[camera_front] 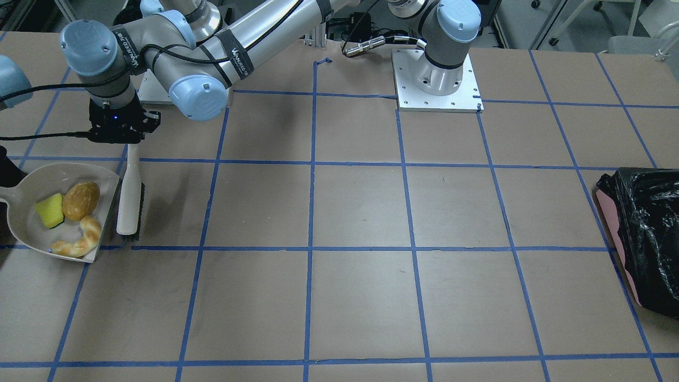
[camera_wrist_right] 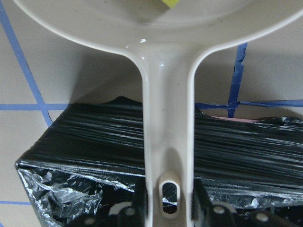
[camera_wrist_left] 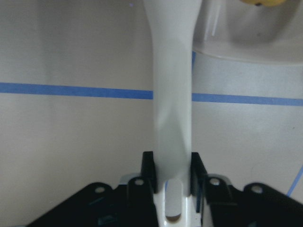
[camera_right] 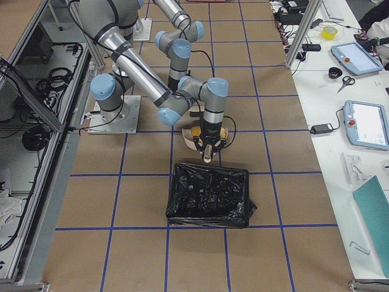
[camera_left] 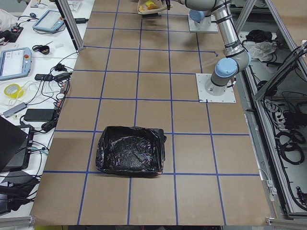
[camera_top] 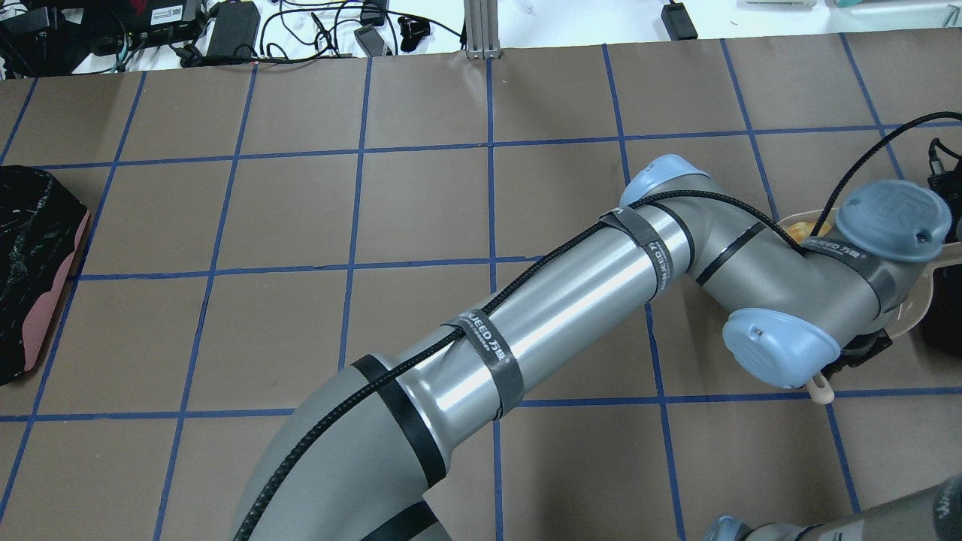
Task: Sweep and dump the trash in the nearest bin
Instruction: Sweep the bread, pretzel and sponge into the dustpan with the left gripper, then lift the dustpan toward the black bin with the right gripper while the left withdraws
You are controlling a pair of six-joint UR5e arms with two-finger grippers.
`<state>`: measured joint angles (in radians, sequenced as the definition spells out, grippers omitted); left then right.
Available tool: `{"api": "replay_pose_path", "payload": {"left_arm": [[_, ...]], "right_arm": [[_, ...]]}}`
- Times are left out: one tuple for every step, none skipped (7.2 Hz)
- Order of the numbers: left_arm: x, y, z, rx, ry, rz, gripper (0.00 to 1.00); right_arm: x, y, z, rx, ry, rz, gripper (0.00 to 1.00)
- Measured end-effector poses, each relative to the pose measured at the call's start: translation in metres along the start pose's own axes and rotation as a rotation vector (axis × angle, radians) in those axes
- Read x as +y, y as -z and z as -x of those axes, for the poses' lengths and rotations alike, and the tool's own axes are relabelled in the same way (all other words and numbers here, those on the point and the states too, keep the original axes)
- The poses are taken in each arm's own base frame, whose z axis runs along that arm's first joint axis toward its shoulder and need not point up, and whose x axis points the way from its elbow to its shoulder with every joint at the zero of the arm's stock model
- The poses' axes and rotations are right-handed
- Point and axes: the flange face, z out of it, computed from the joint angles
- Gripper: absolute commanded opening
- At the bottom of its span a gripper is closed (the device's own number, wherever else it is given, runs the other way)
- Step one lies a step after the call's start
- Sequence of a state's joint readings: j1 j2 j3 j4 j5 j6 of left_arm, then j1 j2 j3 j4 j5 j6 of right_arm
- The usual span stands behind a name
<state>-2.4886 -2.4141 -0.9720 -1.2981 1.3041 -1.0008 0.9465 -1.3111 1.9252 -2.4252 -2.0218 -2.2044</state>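
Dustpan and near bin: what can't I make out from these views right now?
- Overhead: the left arm covers most of the dustpan and almost all the trash.
- Front-facing: the left edge cuts off the dustpan's handle; the near bin cannot be made out there.
- Right wrist: the top edge cuts off the trash; the right gripper barely shows at the bottom edge.
- Exterior left: dustpan and trash are too small and far off.

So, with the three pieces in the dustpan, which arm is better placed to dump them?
Right. The right gripper already grips the handle of the dustpan, with the black bin right next to it. The left gripper holds only the brush.
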Motion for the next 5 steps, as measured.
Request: {"api": "replay_pose_path", "payload": {"left_arm": [[-0.023, 0.003, 0.023, -0.061, -0.016, -0.01, 0.0], [-0.05, 0.016, 0.051, -0.107, -0.017, 0.002, 0.0], [-0.075, 0.04, 0.082, -0.14, -0.015, 0.028, 0.0], [-0.097, 0.07, 0.112, -0.162, -0.007, 0.054, 0.0], [-0.111, 0.097, 0.139, -0.188, -0.006, 0.064, 0.0]], "right_arm": [[0.0, 0.0, 0.0, 0.0, 0.0, 0.0, 0.0], [0.0, -0.001, -0.001, 0.005, -0.002, -0.007, 0.0], [-0.001, 0.0, -0.001, 0.016, -0.004, -0.02, 0.0], [0.001, 0.0, -0.001, 0.027, -0.01, -0.034, 0.0], [0.005, 0.0, -0.001, 0.042, -0.023, -0.054, 0.0]]}}
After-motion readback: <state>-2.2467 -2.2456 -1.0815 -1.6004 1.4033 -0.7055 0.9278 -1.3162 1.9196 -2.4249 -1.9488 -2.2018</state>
